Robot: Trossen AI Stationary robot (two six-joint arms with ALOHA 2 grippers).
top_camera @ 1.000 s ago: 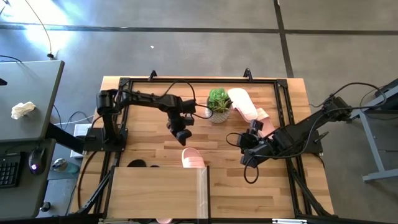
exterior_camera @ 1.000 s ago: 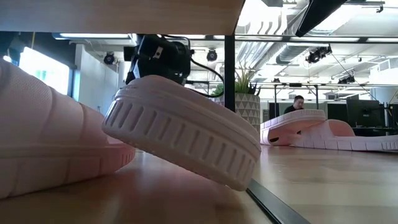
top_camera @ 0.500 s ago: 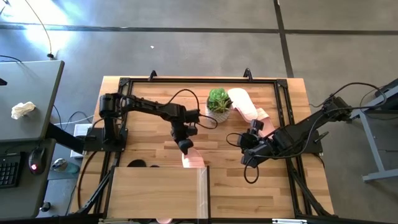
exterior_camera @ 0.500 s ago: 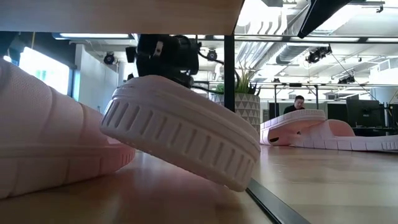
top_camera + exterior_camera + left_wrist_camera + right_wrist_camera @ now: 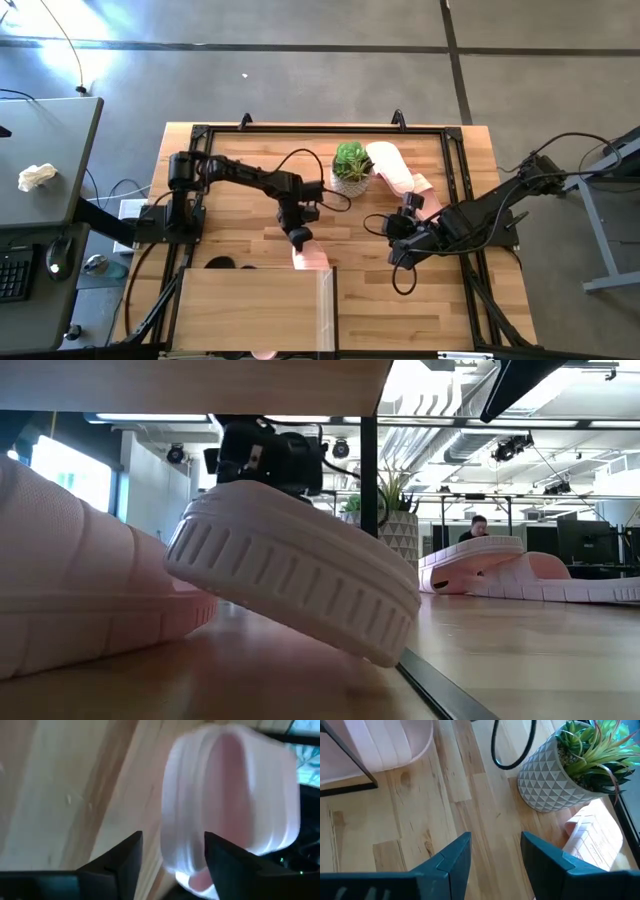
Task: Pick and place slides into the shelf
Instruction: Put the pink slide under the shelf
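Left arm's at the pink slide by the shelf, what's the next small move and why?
Probably nudge the pink slide farther under the shelf: the left tool, fingers open, sits at its exposed end, which sticks out past the shelf edge.

The high view is evenly bright and sharp, with daylight making a pale glare patch on the floor (image 5: 60,55) and only soft shadows under the arms on the tabletop (image 5: 240,215). In the low view the ceiling lights (image 5: 440,385) are blown out, and the near pink slide (image 5: 290,565) is soft in focus. The left wrist view is strongly blurred, while the right wrist view is clear and warm, with the plant (image 5: 590,750) well lit.
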